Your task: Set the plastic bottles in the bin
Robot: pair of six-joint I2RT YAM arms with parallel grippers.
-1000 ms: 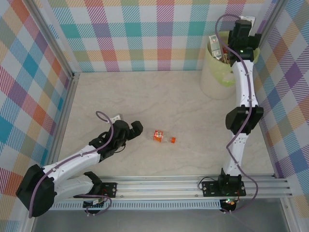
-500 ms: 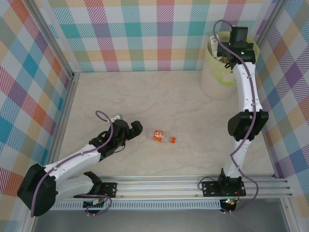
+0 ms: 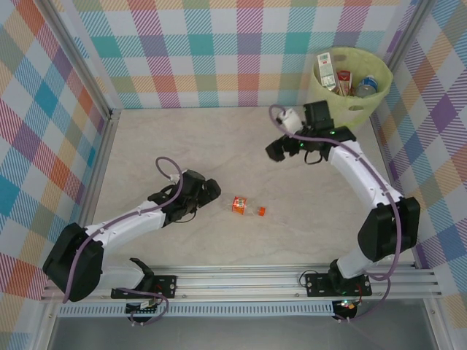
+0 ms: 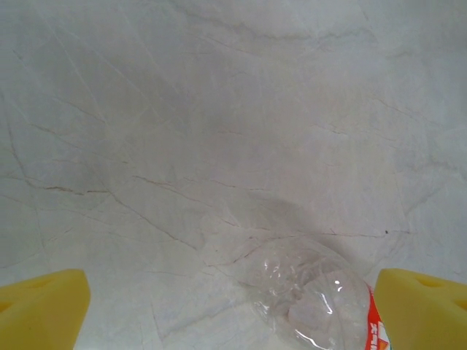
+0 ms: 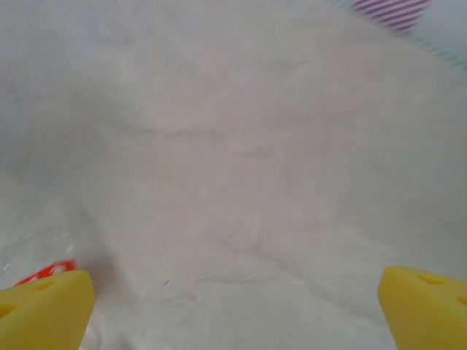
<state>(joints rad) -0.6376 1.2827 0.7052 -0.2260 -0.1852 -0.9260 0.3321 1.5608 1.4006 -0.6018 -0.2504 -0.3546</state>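
well, writing on the orange-labelled bottle (image 3: 241,205) is unreadable.

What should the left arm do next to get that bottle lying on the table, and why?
Probably move the left fingers forward and down around the bottle, then close. They stand open, and the bottle lies on the table just ahead, its clear end not yet between them, as they are still too high and short of it.

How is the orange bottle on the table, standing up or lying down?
Lying down. The orange bottle rests on its side on the table, its orange cap pointing sideways, not up.
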